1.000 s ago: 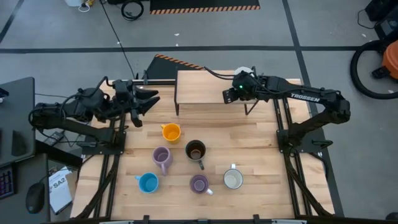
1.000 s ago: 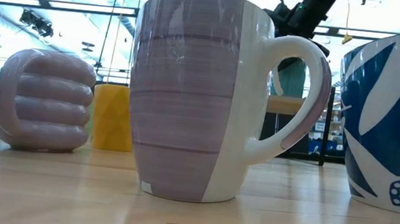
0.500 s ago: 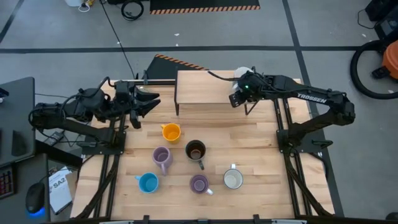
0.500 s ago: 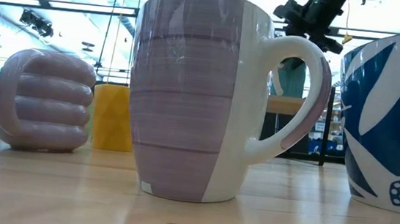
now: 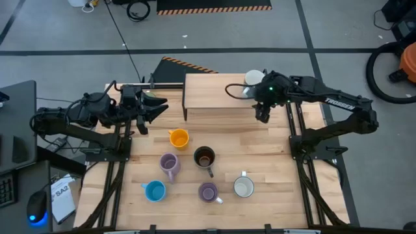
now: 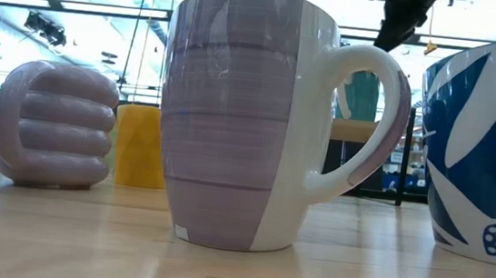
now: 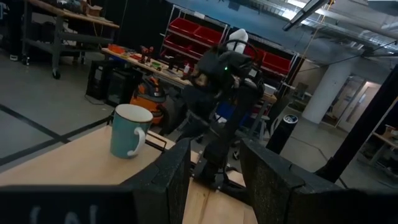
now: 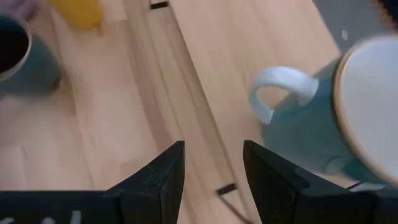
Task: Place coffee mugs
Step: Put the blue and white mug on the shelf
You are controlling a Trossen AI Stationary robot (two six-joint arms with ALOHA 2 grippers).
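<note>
Shelf: a low wooden riser shelf (image 5: 214, 91) stands at the table's 12 o'clock edge in the high view.
Placed mug: one green mug (image 5: 253, 78), white inside, stands upright on the shelf's 3 o'clock end; the left wrist view shows the same mug (image 7: 129, 130) alone on the wooden top.
Right gripper: the right gripper (image 5: 262, 114) hangs just beside that mug, toward 6 o'clock of it, fingers spread and empty; its own camera shows the mug clear of both fingers (image 8: 163, 177), so the mug looks released.
Left gripper: the left gripper (image 5: 153, 107) waits at the table's 9 o'clock side, jaws apart, holding nothing.
Mugs left on the table: six stand loose on the tabletop (image 5: 273, 156), toward 6 o'clock of the shelf: orange mug (image 5: 179, 138), dark brown mug (image 5: 205, 157), lilac mug (image 5: 169, 164), blue mug (image 5: 155, 191), second lilac mug (image 5: 208, 192), white mug (image 5: 243, 187).
Low view: the second lilac mug (image 6: 245, 120) fills the frame, with a blue-patterned white mug (image 6: 484, 153) at its 3 o'clock.
Progress: judged early; one mug appears set on the shelf and six remain to be moved.
Next step: probably reaching for one of the nearer mugs, orange or dark brown.
</note>
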